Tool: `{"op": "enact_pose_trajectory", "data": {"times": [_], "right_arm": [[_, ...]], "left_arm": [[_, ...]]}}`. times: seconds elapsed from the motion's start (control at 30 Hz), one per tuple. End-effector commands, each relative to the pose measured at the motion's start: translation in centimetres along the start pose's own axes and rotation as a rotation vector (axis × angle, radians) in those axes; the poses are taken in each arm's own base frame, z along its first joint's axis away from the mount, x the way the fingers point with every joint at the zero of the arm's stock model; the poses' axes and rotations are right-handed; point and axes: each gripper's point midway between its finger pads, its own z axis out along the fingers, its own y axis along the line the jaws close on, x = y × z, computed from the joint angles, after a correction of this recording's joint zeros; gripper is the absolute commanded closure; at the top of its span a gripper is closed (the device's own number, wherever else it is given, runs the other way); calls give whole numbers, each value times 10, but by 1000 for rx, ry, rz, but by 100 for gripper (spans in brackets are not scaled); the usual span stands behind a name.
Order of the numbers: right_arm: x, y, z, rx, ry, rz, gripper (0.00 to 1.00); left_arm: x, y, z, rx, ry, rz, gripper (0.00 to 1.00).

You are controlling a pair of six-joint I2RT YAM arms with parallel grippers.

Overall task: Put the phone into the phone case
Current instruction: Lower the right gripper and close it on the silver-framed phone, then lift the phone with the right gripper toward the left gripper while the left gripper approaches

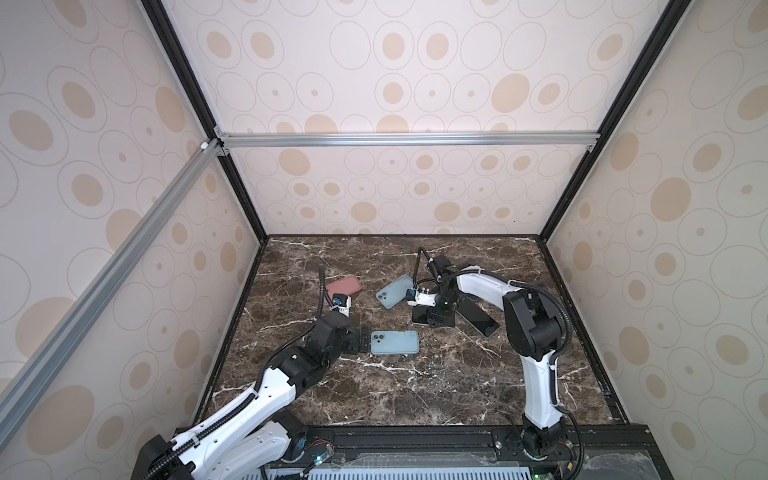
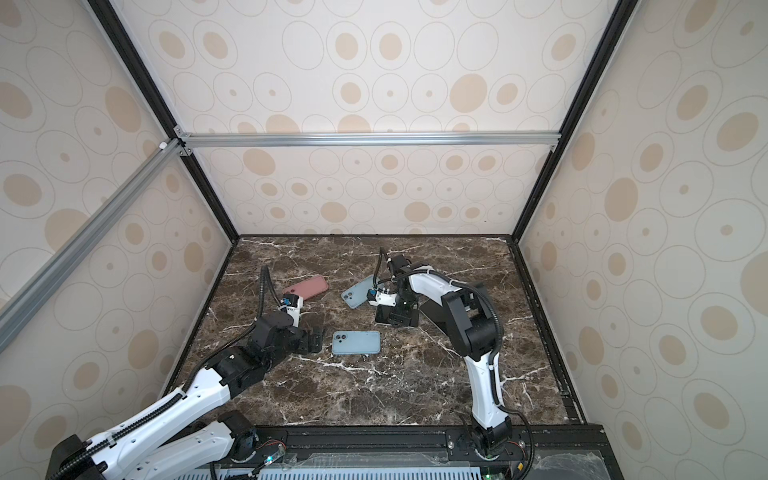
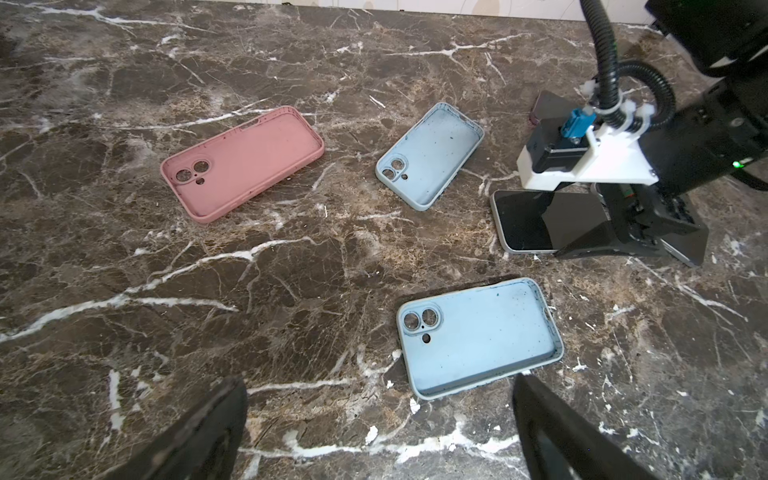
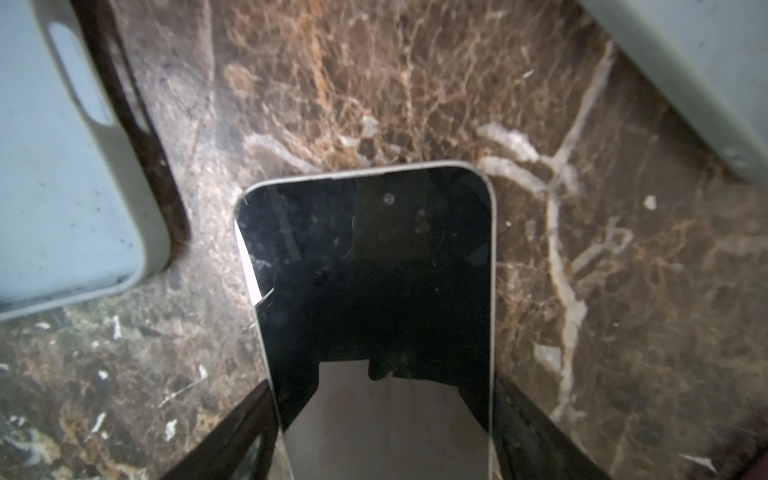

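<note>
Nearest, well above the marble worktop, the left claw hovers with its jaws fully wide and holds nothing. Its tips are just beside the short end of a blue case (the end with the camera holes). This case lies flat, open side up, and it is empty.

Further back and to the right, the phone lies flat on the worktop with the dark screen up, outside of every case. The right claw stands over it from above. In the right wrist view its two fingers touch the two long edges of the phone, so it is closed on the phone.

Just beside the phone, a little farther, a second blue case lies slanted, also empty. Farthest, to the left, a pink case lies open side up, well apart from the phone.
</note>
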Motion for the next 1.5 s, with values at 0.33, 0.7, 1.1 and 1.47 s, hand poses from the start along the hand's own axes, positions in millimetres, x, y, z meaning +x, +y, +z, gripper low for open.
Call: {"op": "enact_pose_trajectory", "data": {"times": [0.33,0.7,1.1,1.47], "right_arm": [[29,24,22,-71,134,119,46],[17,22,-5,4,39,232,72],[1,21,-42,75,-91,272,84],[-9,22,-71,128,-193,287,89]], "left_arm": [[-15,-7,-12,47,-58,-37,1],[-19,-15,-9,83,-68,-54,3],[-19,-30,0,145,-50,-71,7],[-26,-46,-3,230,-55,-103,10]]}}
